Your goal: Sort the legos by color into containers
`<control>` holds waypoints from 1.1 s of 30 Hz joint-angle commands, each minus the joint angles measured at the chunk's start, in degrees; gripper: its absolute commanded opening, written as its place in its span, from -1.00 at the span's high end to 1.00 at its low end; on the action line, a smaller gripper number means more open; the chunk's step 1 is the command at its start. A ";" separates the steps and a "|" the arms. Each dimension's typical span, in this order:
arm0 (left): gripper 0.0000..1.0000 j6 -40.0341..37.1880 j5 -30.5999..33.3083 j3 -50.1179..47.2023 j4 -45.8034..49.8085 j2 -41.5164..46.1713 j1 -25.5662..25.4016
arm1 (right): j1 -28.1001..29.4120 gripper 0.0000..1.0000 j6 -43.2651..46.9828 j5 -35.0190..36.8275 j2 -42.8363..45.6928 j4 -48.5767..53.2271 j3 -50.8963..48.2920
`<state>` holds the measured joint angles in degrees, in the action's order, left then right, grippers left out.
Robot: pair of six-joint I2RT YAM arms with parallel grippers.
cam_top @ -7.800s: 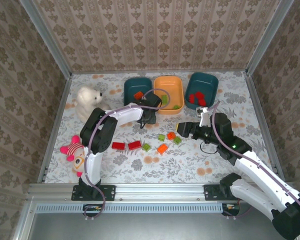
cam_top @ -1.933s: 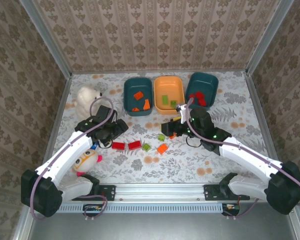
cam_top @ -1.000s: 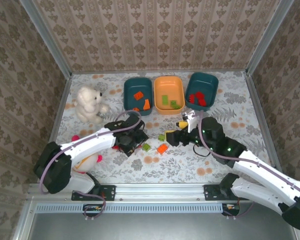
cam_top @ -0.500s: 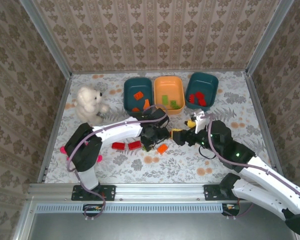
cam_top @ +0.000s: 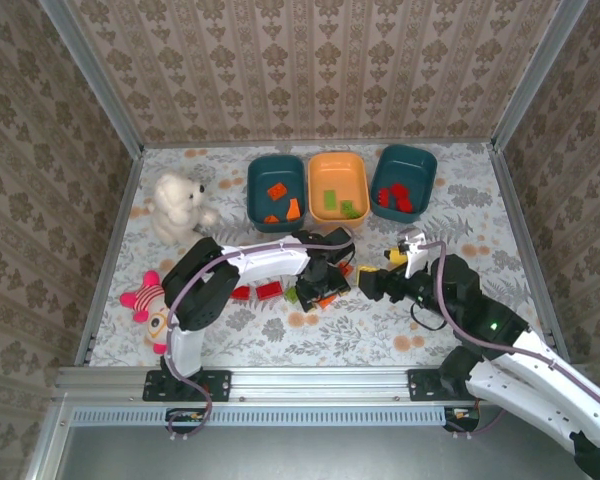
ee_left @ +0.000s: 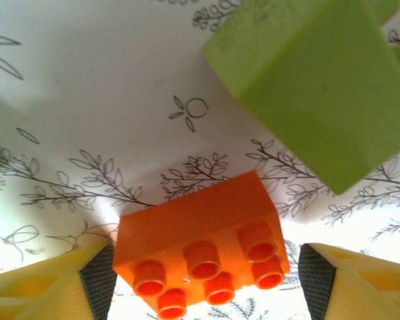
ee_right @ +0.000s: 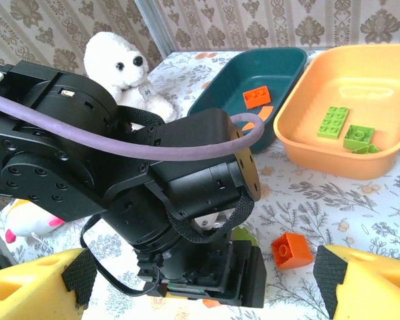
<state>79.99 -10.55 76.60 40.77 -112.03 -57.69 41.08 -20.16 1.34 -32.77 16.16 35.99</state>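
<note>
i'm in the middle of a pickup. my left gripper is down on the table, its fingers spread wide with an orange brick between them. the left pad sits just beside the brick and the right pad a little apart, so nothing is gripped yet. a green brick lies close beyond it.

my right gripper hovers nearby, wide open and empty, looking at the left wrist.

next, as i judge it, i should close the left fingers squarely on the brick's sides without nudging the green one, then lift and carry it to the left teal bin. orange pieces already lie there. the orange bin holds green ones and the right teal bin holds red.

two red bricks wait on the table to the left.

the table wears a pale floral cloth, and patterned wallpaper closes it in on three sides. a white bear and a pink-hatted doll sit off to the left.
</note>
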 commanded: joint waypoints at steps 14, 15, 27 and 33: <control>0.10 -3.24 5.38 4.56 3.78 -4.38 -0.16 | -0.39 -0.76 -1.34 0.84 -0.76 0.16 -0.65; 0.13 -3.80 5.83 4.93 4.38 -3.83 -0.17 | -0.39 -0.76 -1.24 0.90 -0.95 0.12 -0.52; 0.22 -16.87 15.41 16.44 15.82 6.29 7.06 | -1.35 -0.79 2.61 1.86 -8.23 -3.17 7.98; 0.22 -28.08 15.02 24.08 18.83 2.34 18.63 | -2.49 -0.79 2.06 -0.90 -20.67 -8.19 14.63</control>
<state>60.03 2.35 97.62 54.72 -107.26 -43.03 39.22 -18.83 2.09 -49.47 11.84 46.92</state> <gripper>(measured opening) 0.477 0.896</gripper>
